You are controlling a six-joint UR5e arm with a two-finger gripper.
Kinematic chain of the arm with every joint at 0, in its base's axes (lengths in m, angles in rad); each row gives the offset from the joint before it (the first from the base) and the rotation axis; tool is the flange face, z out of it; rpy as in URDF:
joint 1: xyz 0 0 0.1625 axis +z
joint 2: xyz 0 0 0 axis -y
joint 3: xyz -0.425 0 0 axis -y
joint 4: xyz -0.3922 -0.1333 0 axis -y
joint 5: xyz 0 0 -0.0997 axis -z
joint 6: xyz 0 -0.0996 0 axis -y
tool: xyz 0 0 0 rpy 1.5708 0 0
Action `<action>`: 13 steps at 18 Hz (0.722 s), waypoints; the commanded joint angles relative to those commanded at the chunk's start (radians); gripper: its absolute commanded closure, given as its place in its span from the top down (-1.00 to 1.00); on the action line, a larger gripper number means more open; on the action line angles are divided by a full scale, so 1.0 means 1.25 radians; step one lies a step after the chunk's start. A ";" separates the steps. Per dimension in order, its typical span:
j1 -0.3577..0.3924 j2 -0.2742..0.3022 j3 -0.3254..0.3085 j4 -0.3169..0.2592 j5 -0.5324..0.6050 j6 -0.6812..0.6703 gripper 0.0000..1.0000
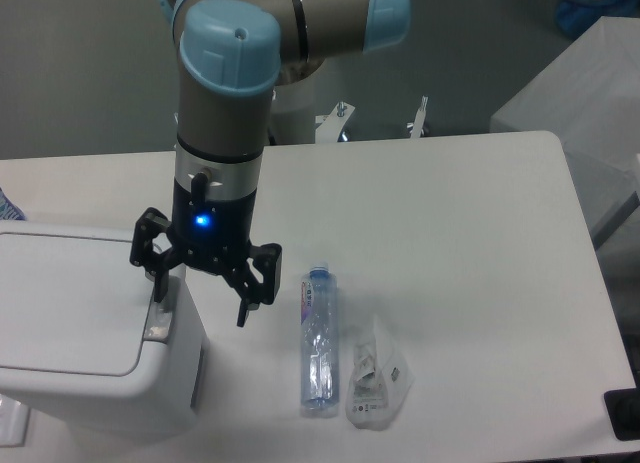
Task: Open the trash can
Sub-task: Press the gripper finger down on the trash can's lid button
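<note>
The trash can (pixel 80 328) is a large white boxy bin at the lower left, its flat lid lying closed. A grey push-button strip (pixel 159 318) runs along its right rim. My gripper (pixel 200 311) hangs open over that right edge. One finger (pixel 160 286) points down right at the top of the strip; I cannot tell whether it touches. The other finger (pixel 246 305) hangs beside the bin over the table. Nothing is held between them.
A clear plastic bottle (pixel 319 340) lies on the white table (pixel 450 243) just right of the gripper. A crumpled clear wrapper (pixel 377 374) lies beside it. The table's right edge is near a grey surface (pixel 590 93).
</note>
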 joint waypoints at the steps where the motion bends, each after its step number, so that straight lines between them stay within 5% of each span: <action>1: 0.000 0.000 -0.001 0.000 0.000 0.001 1.00; 13: 0.000 0.001 -0.016 0.018 0.002 0.002 1.00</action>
